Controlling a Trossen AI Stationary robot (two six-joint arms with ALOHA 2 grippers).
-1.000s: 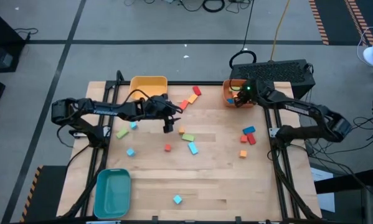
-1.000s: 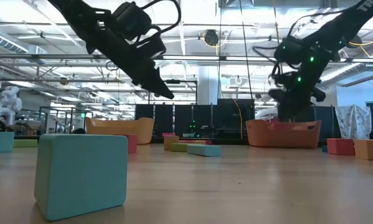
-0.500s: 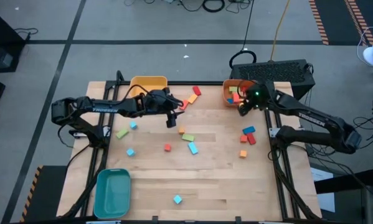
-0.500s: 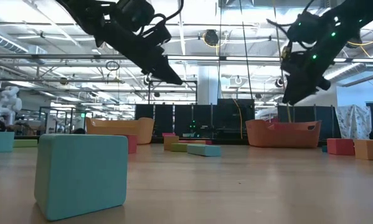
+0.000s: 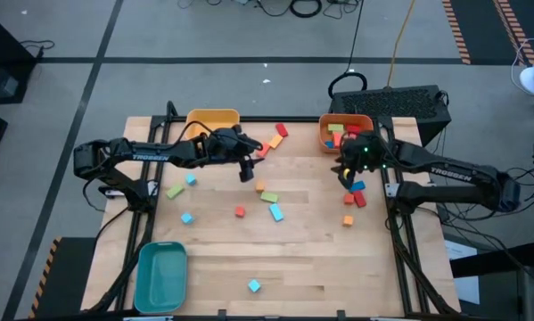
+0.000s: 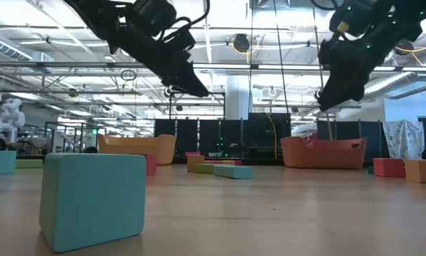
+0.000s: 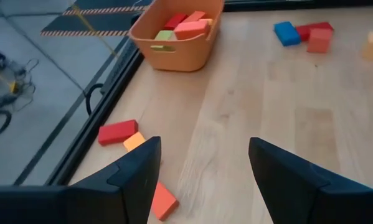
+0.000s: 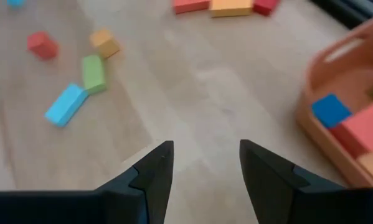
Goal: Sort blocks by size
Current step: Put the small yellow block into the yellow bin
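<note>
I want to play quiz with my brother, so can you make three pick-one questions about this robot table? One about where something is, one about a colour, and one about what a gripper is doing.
1. Where is the teal bin?
A. at the table's near left corner
B. next to the orange bin
C. in the middle of the table

2. What colour is the bin that already has blocks in it?
A. yellow
B. teal
C. orange

3. What is the left gripper doing?
A. squeezing a red block
B. hanging open and empty over the table
C. resting inside the yellow bin

Answers:
1. A, the high view shows it alone at that corner.
2. C, the orange bin holds several blocks, while the yellow bin looks empty.
3. B, the left wrist view shows bare wood between its spread fingers.
</note>
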